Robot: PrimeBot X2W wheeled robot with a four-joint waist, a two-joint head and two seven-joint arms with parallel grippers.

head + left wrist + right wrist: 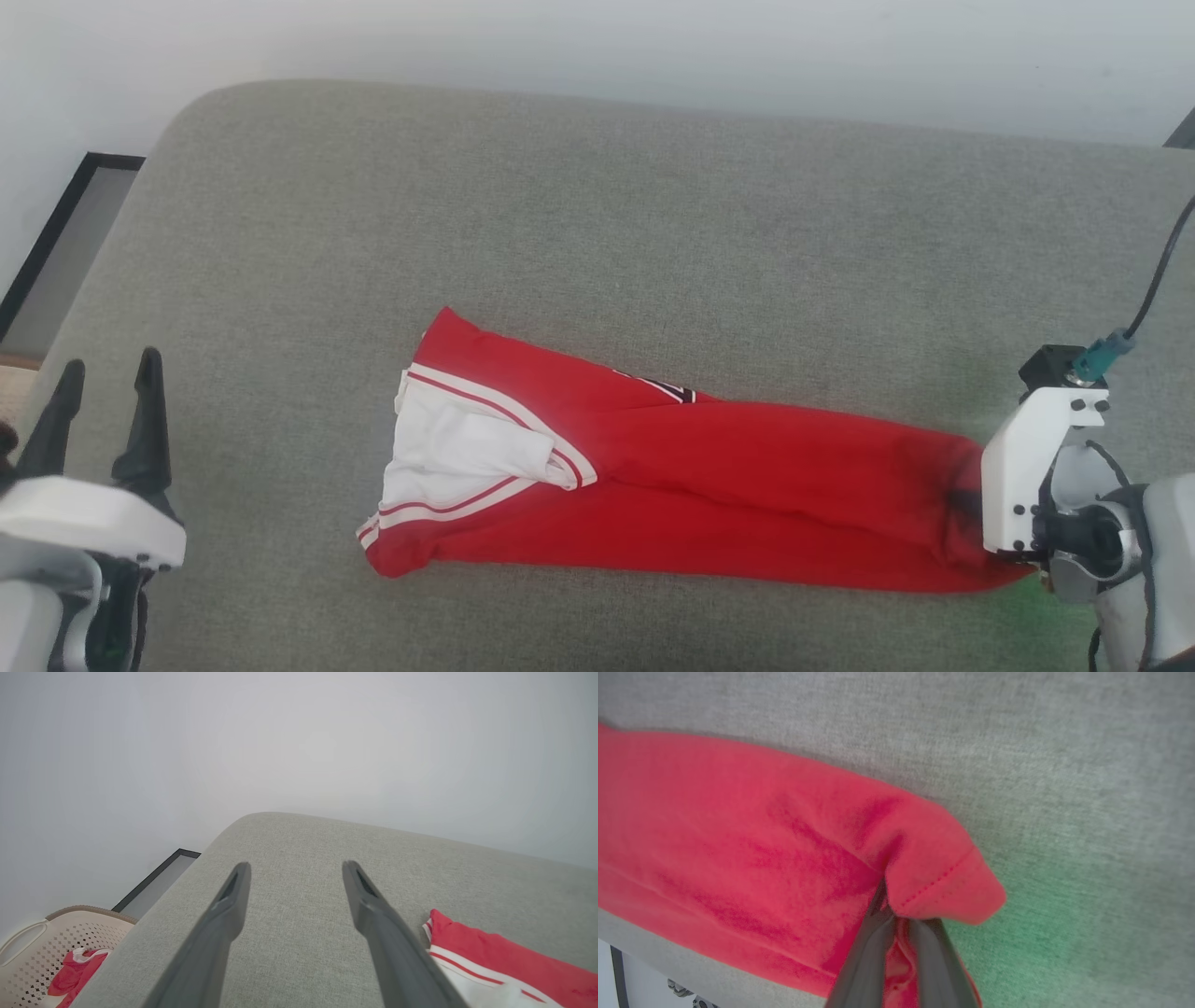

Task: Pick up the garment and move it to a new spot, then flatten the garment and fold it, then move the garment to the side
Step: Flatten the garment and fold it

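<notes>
The garment (709,485), a red shirt with a white sleeve (457,448) edged in red-and-white stripes, lies bunched into a long band across the grey cushion (597,205). At the band's right end, the right gripper (896,917) has its fingers drawn close together, pinching a fold of the red cloth at the stitched hem; the hem corner juts out beside the fingers. A green glow (1045,933) tints the cushion just beside this grip. Near the cushion's left edge, the left gripper (110,366) has its fingers spread wide and holds nothing, well apart from the sleeve end. A sliver of black, white-outlined print (667,387) shows at a crease along the band's far edge. Beyond the cushion's left edge, a pale perforated basket (28,952) holds red cloth (74,970). A plain pale wall (299,742) stands behind.
</notes>
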